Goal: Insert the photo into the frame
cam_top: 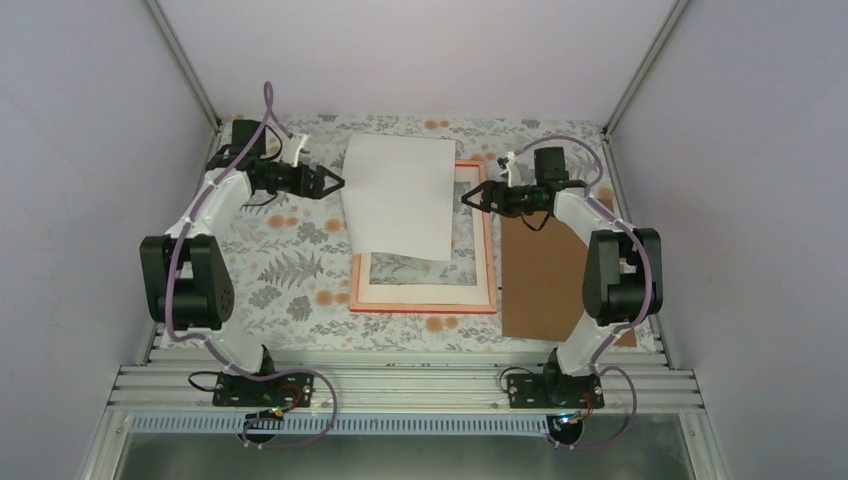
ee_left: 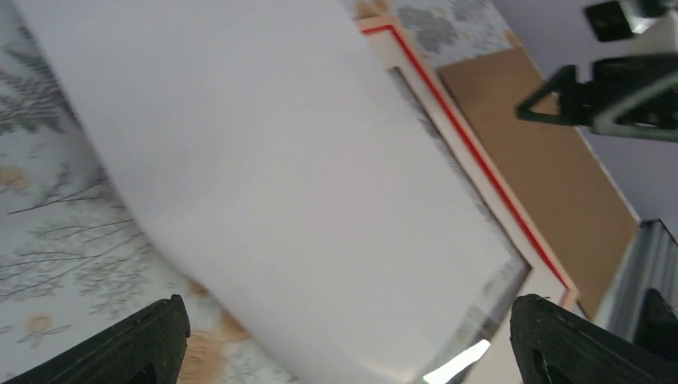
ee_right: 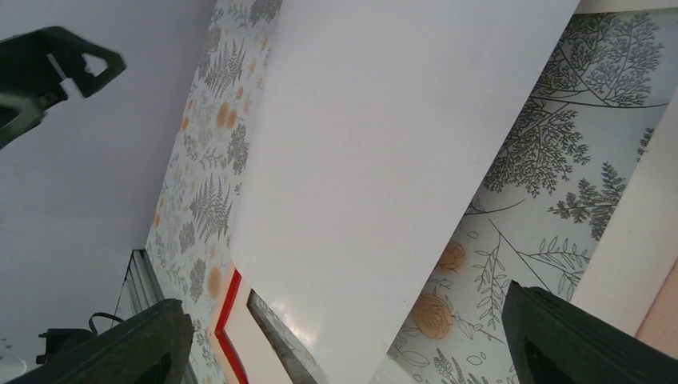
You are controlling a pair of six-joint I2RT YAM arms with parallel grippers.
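The photo (cam_top: 400, 195) lies white back up, skewed across the far left part of the frame (cam_top: 425, 298) and overhanging its far and left edges. The frame lies flat on the floral cloth, with a pale border, a red outer edge and the cloth showing through its pane. My left gripper (cam_top: 337, 182) stands open just left of the photo and holds nothing. My right gripper (cam_top: 467, 197) stands open at the photo's right edge, also holding nothing. In the left wrist view the photo (ee_left: 280, 176) fills the space ahead of the open gripper (ee_left: 348, 340). The right wrist view shows the photo (ee_right: 376, 160) over the frame corner (ee_right: 228, 320) beyond my right gripper (ee_right: 344, 344).
A brown backing board (cam_top: 545, 270) lies flat to the right of the frame, partly under my right arm. White walls and metal posts enclose the table on three sides. An aluminium rail runs along the near edge.
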